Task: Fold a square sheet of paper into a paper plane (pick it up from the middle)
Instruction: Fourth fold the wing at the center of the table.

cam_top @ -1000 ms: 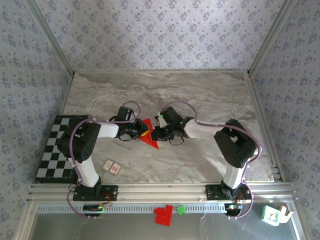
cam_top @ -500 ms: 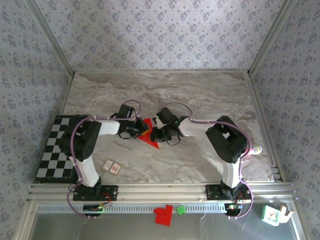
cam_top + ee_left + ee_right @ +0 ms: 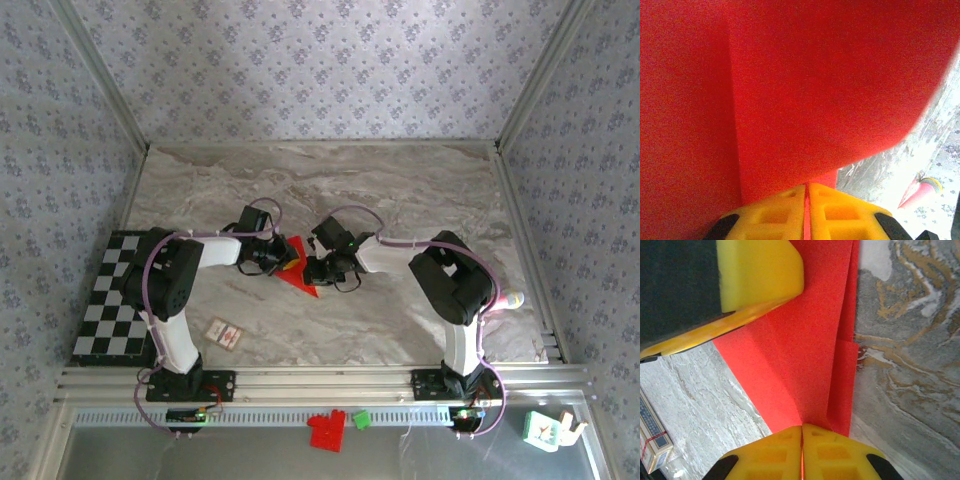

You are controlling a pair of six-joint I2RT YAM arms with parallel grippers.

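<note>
Top external, marble tbl (image 3: 400,190), floral wallpaper (image 3: 320,70)

The square sheet of paper (image 3: 298,270) is bright, plain red, unmarked; the desk (image 3: 420,190) is marbled in grey, beige and white, with ochre veins in the right wrist view; the left pincer (image 3: 806,200) and the right pincer (image 3: 802,440) both have yellow pads with black trim; the walls (image 3: 320,70) carry pale lilac-grey paper with small darker sprigs; a mat (image 3: 110,300) is chequered black and white; a small card (image 3: 224,333) is white with a red mark; a toy-brick block (image 3: 326,431) is red, a smaller block (image 3: 361,420) green; the front rail (image 3: 320,378) is silver-grey.
</note>
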